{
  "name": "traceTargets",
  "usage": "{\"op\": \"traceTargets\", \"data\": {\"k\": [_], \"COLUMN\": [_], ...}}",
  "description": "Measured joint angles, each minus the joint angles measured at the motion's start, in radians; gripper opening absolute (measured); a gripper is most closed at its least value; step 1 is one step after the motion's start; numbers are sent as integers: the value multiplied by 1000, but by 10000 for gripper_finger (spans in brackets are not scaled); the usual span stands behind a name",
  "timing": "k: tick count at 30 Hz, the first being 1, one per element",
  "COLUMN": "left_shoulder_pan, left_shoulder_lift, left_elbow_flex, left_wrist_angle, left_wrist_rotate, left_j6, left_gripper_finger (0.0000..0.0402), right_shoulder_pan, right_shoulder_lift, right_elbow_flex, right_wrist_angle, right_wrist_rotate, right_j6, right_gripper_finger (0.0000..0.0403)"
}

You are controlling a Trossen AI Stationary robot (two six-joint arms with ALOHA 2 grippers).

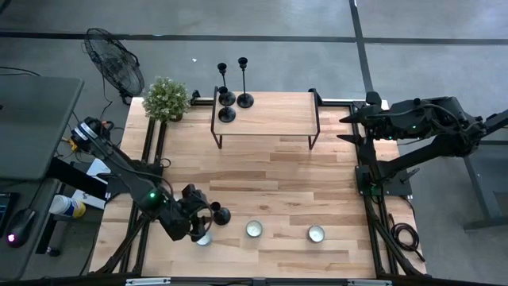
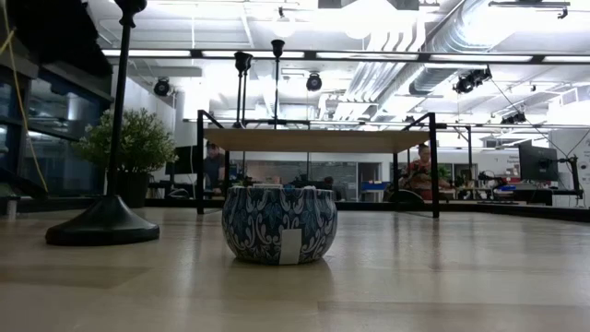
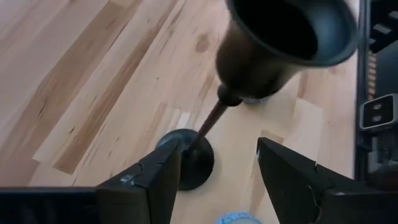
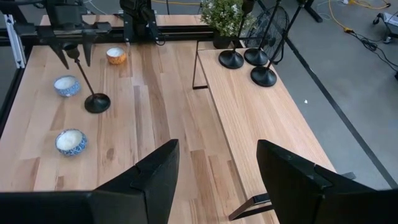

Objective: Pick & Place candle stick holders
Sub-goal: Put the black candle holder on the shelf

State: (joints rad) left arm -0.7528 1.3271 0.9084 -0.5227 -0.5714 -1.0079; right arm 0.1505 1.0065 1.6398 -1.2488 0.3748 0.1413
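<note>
One black candle stick holder (image 3: 208,121) stands upright on its round base (image 1: 221,215) at the table's near left. My left gripper (image 3: 217,174) is open just short of its thin stem. The stem runs close to one finger (image 3: 163,177), and its cup (image 3: 286,37) rises above the fingers. Three more holders (image 1: 227,98) (image 1: 244,99) (image 1: 226,115) stand on their bases at the left end of a raised wooden shelf (image 1: 270,115) at the far side. My right gripper (image 4: 217,180) is open and holds nothing, high above the table's far right edge.
Three low tealight cups (image 1: 203,237) (image 1: 253,229) (image 1: 316,233) sit in a row along the near edge, one right beside my left gripper. A potted plant (image 1: 167,99) stands at the far left corner. Bare wood lies between the shelf and the cups.
</note>
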Motion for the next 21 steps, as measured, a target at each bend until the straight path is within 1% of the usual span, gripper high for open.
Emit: {"op": "traceTargets", "data": {"k": [4,11,14,17,21], "left_shoulder_pan": [0,0,0,0,0], "left_shoulder_lift": [46,95,112,119,119], "left_elbow_flex": [0,0,0,0,0], "left_wrist_angle": [22,89,106,114,112], "left_wrist_rotate": [-25,-147,-153,-152,-158], "left_j6": [10,9,9,9,9], "left_gripper_finger": [195,186,180,165,125], "right_shoulder_pan": [0,0,0,0,0], "right_shoulder_lift": [0,0,0,0,0], "right_elbow_flex": [0,0,0,0,0], "right_wrist_angle": [0,0,0,0,0], "right_wrist_rotate": [0,0,0,0,-4], "right_j6": [0,6,14,17,19], "right_gripper_finger": [208,208,208,208,208]}}
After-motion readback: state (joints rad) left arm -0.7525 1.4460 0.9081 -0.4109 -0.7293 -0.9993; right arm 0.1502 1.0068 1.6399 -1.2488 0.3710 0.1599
